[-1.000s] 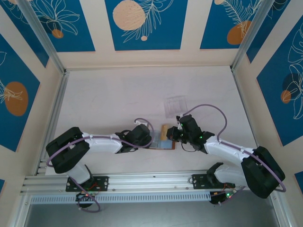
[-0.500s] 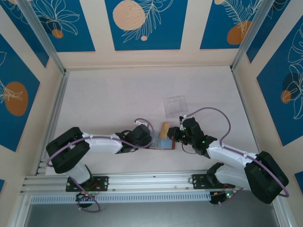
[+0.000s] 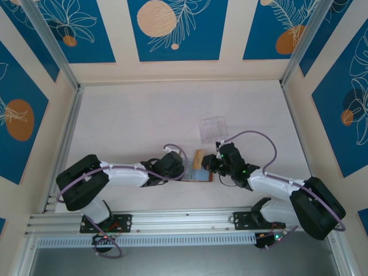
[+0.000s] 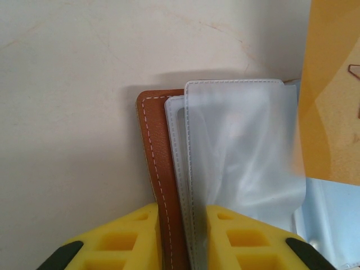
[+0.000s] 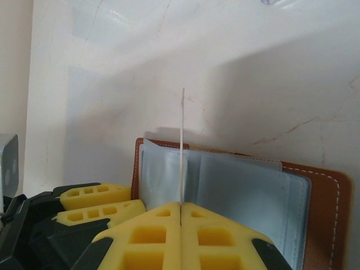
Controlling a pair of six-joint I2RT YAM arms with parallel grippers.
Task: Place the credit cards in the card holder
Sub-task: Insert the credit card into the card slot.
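The card holder point(image 3: 199, 175) lies open on the table, reddish-brown outside with grey-blue clear sleeves inside point(image 5: 236, 185). My left gripper point(image 4: 183, 211) is shut on its left edge, pinching the leather cover point(image 4: 157, 163) and the sleeves point(image 4: 236, 146) together. My right gripper point(image 5: 180, 205) is shut on a tan credit card point(image 5: 182, 146), seen edge-on and upright over the sleeves. In the top view the card point(image 3: 199, 157) stands at the holder's far edge, between the left gripper point(image 3: 184, 171) and the right gripper point(image 3: 210, 163). The left wrist view has the card point(image 4: 332, 95) at its right.
A clear plastic box point(image 3: 213, 127) sits on the table just beyond the right gripper. Aluminium rails point(image 3: 63, 144) line the table's left and near sides, with patterned walls all round. The left fingers point(image 5: 95, 197) lie close beside the right gripper.
The right wrist has shifted slightly while keeping the card over the holder. The left arm and the card holder have not moved.
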